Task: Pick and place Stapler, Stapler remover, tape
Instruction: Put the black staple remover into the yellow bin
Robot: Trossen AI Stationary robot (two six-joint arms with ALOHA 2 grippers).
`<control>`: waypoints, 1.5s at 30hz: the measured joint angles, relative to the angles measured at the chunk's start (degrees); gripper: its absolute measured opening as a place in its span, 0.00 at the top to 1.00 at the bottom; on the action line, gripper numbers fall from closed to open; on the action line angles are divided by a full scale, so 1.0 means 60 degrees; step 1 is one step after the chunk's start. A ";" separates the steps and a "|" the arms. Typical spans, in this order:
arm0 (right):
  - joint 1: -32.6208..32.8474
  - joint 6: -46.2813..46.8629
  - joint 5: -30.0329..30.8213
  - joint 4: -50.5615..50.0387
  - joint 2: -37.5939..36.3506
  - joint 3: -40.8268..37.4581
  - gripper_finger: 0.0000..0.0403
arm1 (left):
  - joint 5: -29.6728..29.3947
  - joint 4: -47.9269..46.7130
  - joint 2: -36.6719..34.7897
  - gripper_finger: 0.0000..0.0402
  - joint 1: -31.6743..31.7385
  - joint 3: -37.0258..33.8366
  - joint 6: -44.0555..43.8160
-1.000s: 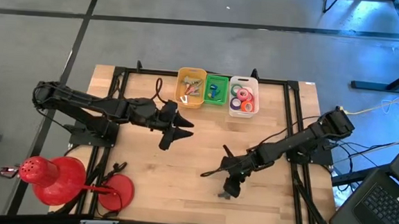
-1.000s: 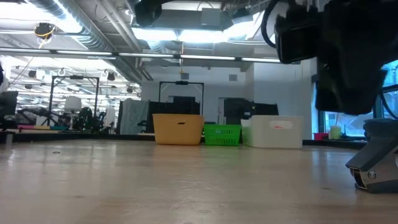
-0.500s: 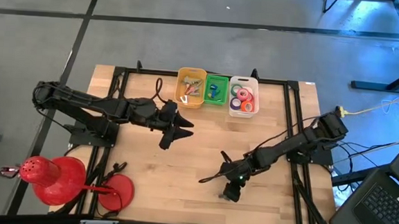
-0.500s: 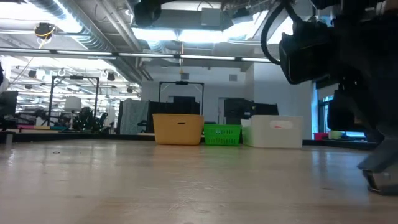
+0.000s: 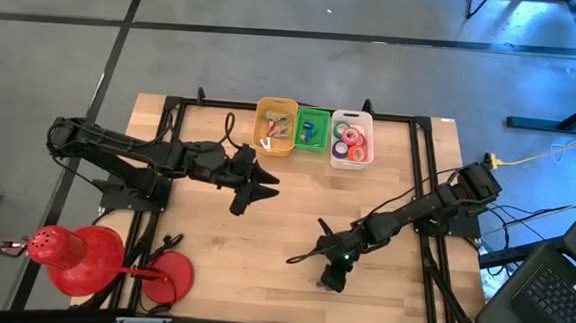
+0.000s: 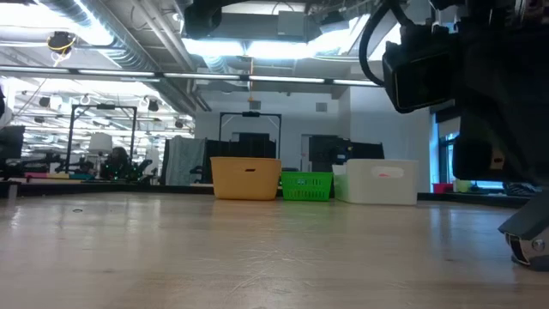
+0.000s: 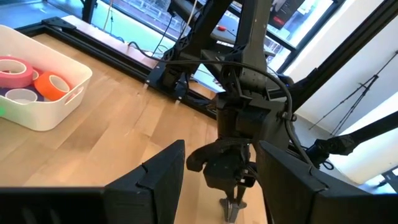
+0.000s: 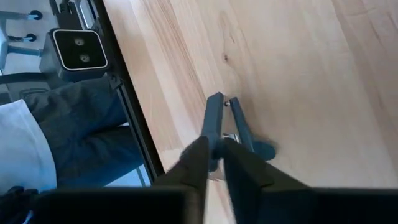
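A grey-blue stapler (image 8: 239,127) lies on the wooden table near its near right part; in the low view it is at the right edge (image 6: 532,242). My right gripper (image 8: 214,155) slants down onto it (image 5: 333,274), shut on it. My left gripper (image 5: 252,184) hangs open and holds nothing above the table's middle left, its fingers (image 7: 165,171) aimed toward the right arm. Tape rolls (image 7: 53,84) lie in the white bin (image 5: 352,138). I cannot pick out a stapler remover. My right gripper pinches one of the stapler's two long arms (image 8: 215,124) between its two fingers, near that arm's end. The fingers come slanting down from above. The stapler rests on the table, its other arm (image 8: 244,130) splayed out beside the held one.
An orange bin (image 5: 276,127), a green bin (image 5: 312,129) and the white bin stand in a row at the far edge. Large red round things (image 5: 72,254) sit at the near left. Black frame rails (image 5: 431,280) run along the table's sides. A person's leg (image 8: 74,124) shows beyond the edge.
My right gripper has come down over the stapler and a little toward the near edge. In the low view the stapler has shifted further toward the right edge, which cuts off part of it.
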 joint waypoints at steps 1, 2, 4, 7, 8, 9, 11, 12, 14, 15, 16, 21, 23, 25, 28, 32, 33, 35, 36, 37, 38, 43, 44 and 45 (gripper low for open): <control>0.0000 0.0003 -0.0010 -0.0030 0.0000 0.0000 0.87 | 0.0000 -0.0025 0.0000 0.53 0.0000 0.0000 0.0000; 0.0000 0.0003 -0.0036 -0.0038 0.0000 0.0000 0.92 | 0.0000 -0.0066 0.0000 0.53 0.0000 0.0000 -0.0004; 0.0000 0.0003 -0.0103 0.0003 -0.0011 0.0004 0.97 | 0.0000 -0.0105 0.0000 0.53 0.0000 0.0000 -0.0007; 0.0000 -0.0001 -0.0130 -0.0016 -0.0011 0.0004 0.99 | 0.0000 -0.0113 0.0000 0.53 0.0000 0.0000 -0.0007; 0.0000 -0.0024 -0.0130 -0.0017 -0.0011 0.0004 0.99 | 0.0000 -0.0124 0.0000 0.53 0.0000 0.0000 -0.0007; 0.0000 -0.0064 -0.0130 -0.0058 -0.0042 0.0004 0.99 | 0.0007 -0.0143 0.0000 0.53 0.0000 0.0000 -0.0007; -0.0032 -0.0284 -0.0099 -0.0456 -0.0294 0.0000 0.99 | 0.0018 -0.0150 0.0000 0.53 0.0000 0.0000 -0.0007; -0.0103 -0.0380 -0.0097 -0.0642 -0.0516 0.0003 0.99 | 0.0021 -0.0146 0.0000 0.53 0.0000 0.0000 -0.0007; -0.0319 -0.0706 -0.0013 -0.1272 -0.1133 0.0124 0.99 | 0.0022 -0.0150 0.0000 0.53 0.0000 0.0000 -0.0007; -0.0446 -0.0910 0.0125 -0.1547 -0.1494 0.0235 1.00 | 0.0022 -0.0146 0.0000 0.53 0.0000 0.0000 -0.0004; -0.0585 -0.1127 0.0278 -0.1766 -0.1868 0.0355 1.00 | 0.0018 -0.0141 0.0000 0.53 0.0000 0.0000 -0.0006; -0.1317 -0.2224 0.1296 -0.2361 -0.3714 0.1043 1.00 | -0.0270 0.0104 0.0002 0.53 0.0000 0.0000 -0.0004; -0.1656 -0.2765 0.1741 -0.2355 -0.4293 0.1363 1.00 | -0.0390 0.0453 0.0004 0.53 0.0000 0.0000 0.0051; -0.1950 -0.3363 0.2189 -0.2355 -0.4699 0.1707 1.00 | -0.0451 0.0851 0.0004 0.53 0.0000 0.0000 0.0261; -0.2316 -0.4308 0.2675 -0.2286 -0.5024 0.2364 1.00 | -0.0637 0.1491 0.0004 0.53 0.0000 0.0000 0.0459; -0.2818 -0.5496 0.2937 -0.2288 -0.5054 0.3424 1.00 | -0.0905 0.2368 0.0004 0.53 0.0000 0.0000 0.0758; -0.2942 -0.5775 0.3008 -0.2288 -0.5029 0.3657 1.00 | -0.0906 0.2572 0.0004 0.53 0.0002 -0.0001 0.0818; -0.3177 -0.6251 0.3116 -0.2381 -0.4983 0.4068 1.00 | -0.0907 0.2845 0.0004 0.53 0.0000 0.0000 0.0916; -0.3307 -0.6412 0.3119 -0.2557 -0.4980 0.4245 1.00 | -0.0907 0.2963 0.0004 0.53 0.0000 0.0000 0.0948; -0.3424 -0.6541 0.3112 -0.2697 -0.4980 0.4404 1.00 | -0.0907 0.3077 0.0004 0.53 0.0000 0.0000 0.0997; -0.3526 -0.6576 0.3112 -0.2757 -0.4959 0.4537 1.00 | -0.0907 0.3209 0.0004 0.53 0.0000 0.0000 0.1034; -0.3920 -0.6689 0.3108 -0.2820 -0.4850 0.4626 1.00 | -0.1200 0.3705 0.0011 0.53 0.0089 0.0000 0.1132; -0.3981 -0.6757 0.3096 -0.2778 -0.4816 0.4626 1.00 | -0.1251 0.3737 0.0011 0.53 0.0126 0.0000 0.1179; -0.4040 -0.6795 0.3083 -0.2770 -0.4798 0.4626 1.00 | -0.1275 0.3731 0.0011 0.53 0.0168 0.0000 0.1224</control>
